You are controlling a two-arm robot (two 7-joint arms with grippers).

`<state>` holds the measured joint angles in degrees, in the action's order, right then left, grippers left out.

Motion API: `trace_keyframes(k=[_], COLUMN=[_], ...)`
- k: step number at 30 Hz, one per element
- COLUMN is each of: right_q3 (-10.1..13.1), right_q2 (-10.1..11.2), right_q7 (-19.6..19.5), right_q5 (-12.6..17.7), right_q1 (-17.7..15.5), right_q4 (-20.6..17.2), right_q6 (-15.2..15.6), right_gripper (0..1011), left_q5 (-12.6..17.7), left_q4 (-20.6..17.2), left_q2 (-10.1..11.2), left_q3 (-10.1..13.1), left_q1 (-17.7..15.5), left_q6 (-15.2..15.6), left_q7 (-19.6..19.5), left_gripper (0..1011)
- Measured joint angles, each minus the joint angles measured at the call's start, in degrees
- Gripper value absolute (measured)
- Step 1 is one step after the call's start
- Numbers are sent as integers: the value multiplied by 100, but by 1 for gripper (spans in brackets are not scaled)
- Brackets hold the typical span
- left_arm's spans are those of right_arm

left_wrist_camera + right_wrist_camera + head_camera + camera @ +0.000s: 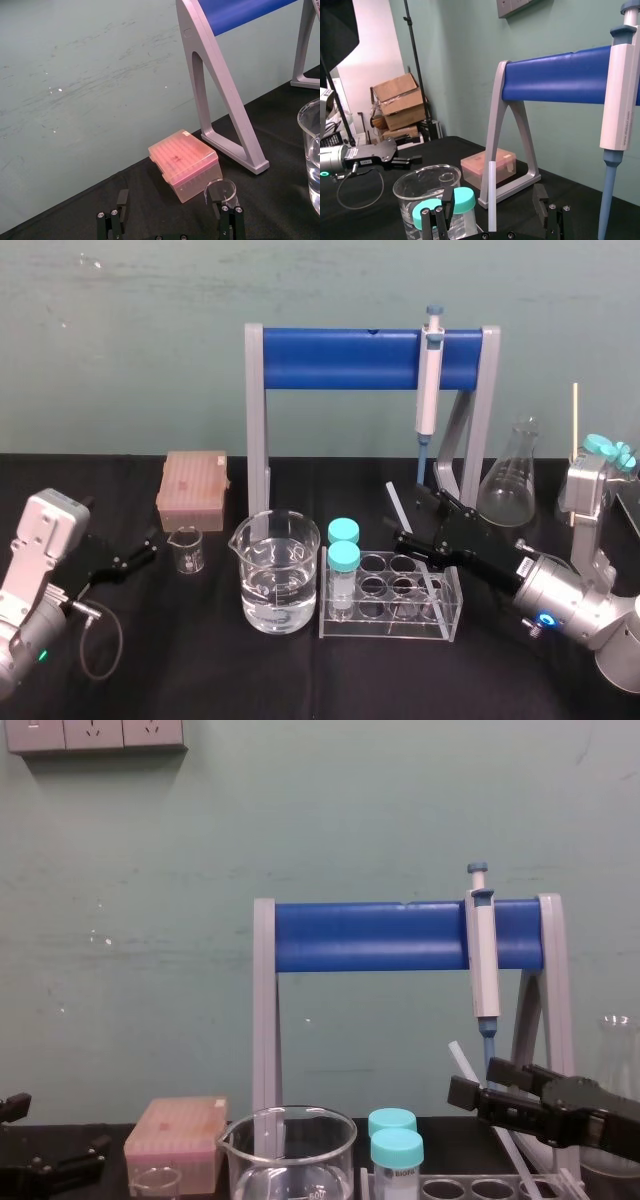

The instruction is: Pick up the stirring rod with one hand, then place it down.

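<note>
The stirring rod (pixel 398 506) is a thin whitish rod, tilted, standing in the tube rack. In the right wrist view the stirring rod (pixel 491 195) rises between the two black fingers and touches neither. My right gripper (pixel 420 520) is open around it, low over the table by the rack's far right corner. From the chest, the stirring rod (pixel 462 1060) slants up and left out of my right gripper (pixel 478 1085); its lower part shows below the gripper, going down into the rack. My left gripper (pixel 150 548) rests open at the table's left, holding nothing, beside a small beaker (pixel 187 548).
A large beaker of water (pixel 277 575) stands left of the clear tube rack (pixel 450 612), which holds two teal-capped tubes (pixel 343 560). A pipette (pixel 430 380) hangs on the blue-barred stand (pixel 340 358) behind. A pink tip box (pixel 193 488) is at back left, a conical flask (pixel 510 480) at back right.
</note>
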<state>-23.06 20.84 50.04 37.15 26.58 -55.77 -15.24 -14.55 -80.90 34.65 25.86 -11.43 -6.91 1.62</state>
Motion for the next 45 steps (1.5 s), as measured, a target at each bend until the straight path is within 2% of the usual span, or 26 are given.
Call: trace_keyframes(k=[6,9,10,13,15,16,20,21,22,23,27,32,45], right_q3=[108,243,316,425,535,605,755,834,869,941,1081,1164,1141], right_q2=[57,85,97,111,124,128,139,140,140,138,131,113,116], right_q7=[-273,-610,-846,-1218,-1635,-1881,-2335,-2542,-2625,-2829,-3171,-3213,-3209], right_q5=[-50,-159,-266,-455,-649,-742,-819,-818,-809,-789,-747,-691,-702], right_q1=[-122,-267,-353,-472,-592,-657,-767,-823,-846,-905,-1025,-1061,-1058], right_q4=[-333,-637,-803,-1014,-1203,-1303,-1413,-1449,-1459,-1481,-1510,-1500,-1498], right_q6=[-122,-323,-422,-526,-529,-467,-116,141,252,537,1077,1314,1273], right_gripper=[1003,1003,1003,1003,1003,1003,1003,1003,1003,1003,1003,1003,1003], left_q5=[0,0,0,0,0,0,0,0,0,0,0,0,0], left_q4=[0,0,0,0,0,0,0,0,0,0,0,0,0], left_q2=[0,0,0,0,0,0,0,0,0,0,0,0,0], left_q3=[0,0,0,0,0,0,0,0,0,0,0,0,0], left_q1=[0,0,0,0,0,0,0,0,0,0,0,0,0], left_q6=[0,0,0,0,0,0,0,0,0,0,0,0,0], left_q7=[0,0,0,0,0,0,0,0,0,0,0,0,0], left_gripper=[1000,1000,1000,1000,1000,1000,1000,1000,1000,1000,1000,1000,1000])
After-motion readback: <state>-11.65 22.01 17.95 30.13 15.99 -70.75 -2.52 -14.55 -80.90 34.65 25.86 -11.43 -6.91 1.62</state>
